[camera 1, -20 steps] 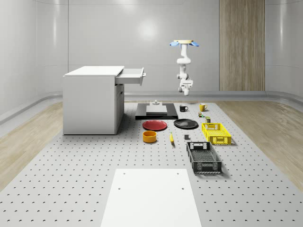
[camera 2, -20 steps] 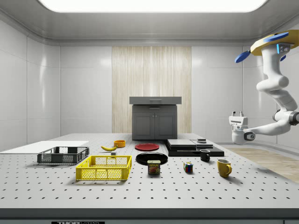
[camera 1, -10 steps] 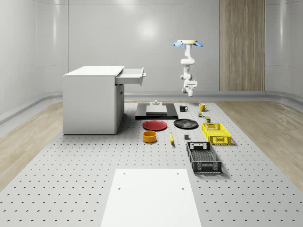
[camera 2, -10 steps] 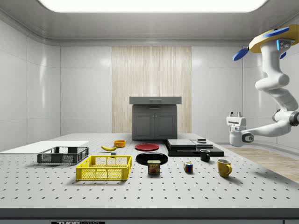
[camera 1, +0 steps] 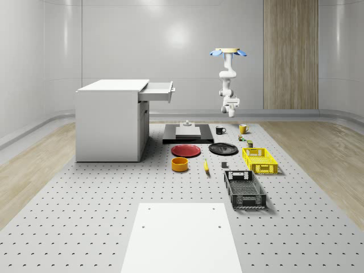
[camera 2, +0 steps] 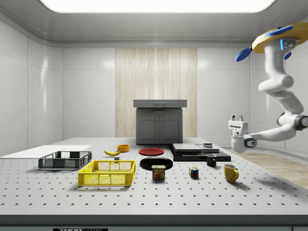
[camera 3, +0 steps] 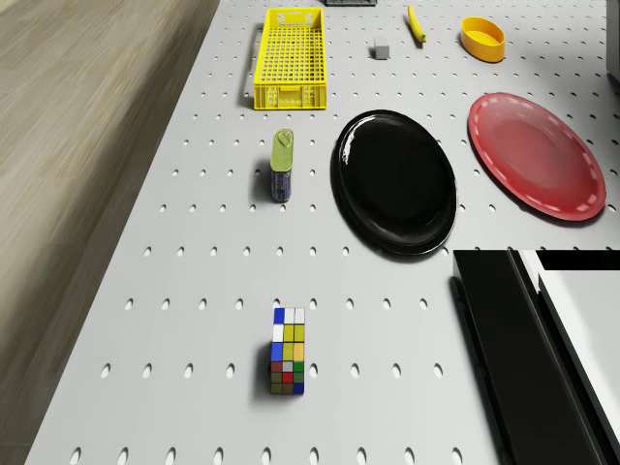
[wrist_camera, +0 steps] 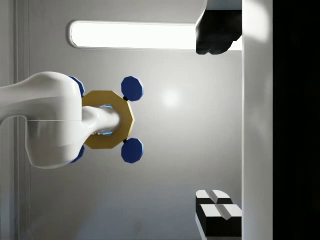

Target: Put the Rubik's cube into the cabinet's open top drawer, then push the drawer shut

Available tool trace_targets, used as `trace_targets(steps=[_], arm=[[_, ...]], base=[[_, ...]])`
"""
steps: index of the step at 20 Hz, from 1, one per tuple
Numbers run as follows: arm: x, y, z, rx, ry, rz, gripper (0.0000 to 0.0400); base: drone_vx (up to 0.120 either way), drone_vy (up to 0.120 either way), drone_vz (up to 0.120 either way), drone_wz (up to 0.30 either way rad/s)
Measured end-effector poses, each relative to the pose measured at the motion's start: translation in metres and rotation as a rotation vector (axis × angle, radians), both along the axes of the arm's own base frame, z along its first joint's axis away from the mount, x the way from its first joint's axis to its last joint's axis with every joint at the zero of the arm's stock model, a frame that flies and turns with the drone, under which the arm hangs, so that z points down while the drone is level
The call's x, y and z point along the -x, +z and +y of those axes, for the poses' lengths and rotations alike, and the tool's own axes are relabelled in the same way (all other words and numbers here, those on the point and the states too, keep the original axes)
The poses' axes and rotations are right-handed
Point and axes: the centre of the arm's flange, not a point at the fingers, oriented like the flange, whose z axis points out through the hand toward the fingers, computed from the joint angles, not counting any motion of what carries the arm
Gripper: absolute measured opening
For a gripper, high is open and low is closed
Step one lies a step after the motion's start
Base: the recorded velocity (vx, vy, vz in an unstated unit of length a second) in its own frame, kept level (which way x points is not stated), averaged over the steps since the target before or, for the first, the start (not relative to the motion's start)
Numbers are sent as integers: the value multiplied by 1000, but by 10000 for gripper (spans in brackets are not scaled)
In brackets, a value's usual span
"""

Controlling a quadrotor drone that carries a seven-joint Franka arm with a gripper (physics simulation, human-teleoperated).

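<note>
The Rubik's cube [camera 2: 194, 173] [camera 3: 288, 351] [camera 1: 242, 137] lies on the perforated table beside a yellow mug. The grey cabinet [camera 1: 111, 119] [camera 2: 159, 124] stands at the whole-scene view's left with its top drawer [camera 1: 159, 91] pulled out. The drone [camera 1: 228, 52] [camera 2: 276, 41] hovers high over the table's back end, near the mugs. Its arm hangs down and bends, so my gripper [camera 2: 237, 117] [camera 1: 231, 112] points upward, well above the cube. The fingers [wrist_camera: 215, 37] stand wide apart with nothing between them, so the gripper is open.
Near the cube are a yellow mug [camera 2: 230, 173], a black mug [camera 2: 211, 160] and a meat can [camera 3: 282, 165]. A black plate [camera 3: 395, 181], red plate [camera 3: 536, 155], orange bowl [camera 1: 180, 164] and black slab [camera 1: 187, 133] lie between the cube and the cabinet.
Drone, arm and gripper have drifted toward the whole-scene view's right and the side view's left. The gripper stays open and upturned. No object has moved.
</note>
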Motion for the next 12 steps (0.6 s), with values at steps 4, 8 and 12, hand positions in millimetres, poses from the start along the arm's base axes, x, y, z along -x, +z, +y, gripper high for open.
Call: trace_targets(steps=[4,8,12], arm=[[0,0,0,4,0,-3,400],[1,0,1,13,0,-6,400],[1,0,3,29,-1,-9,400]], base=[[120,0,0,0],[120,0,0,0],[120,0,0,0]])
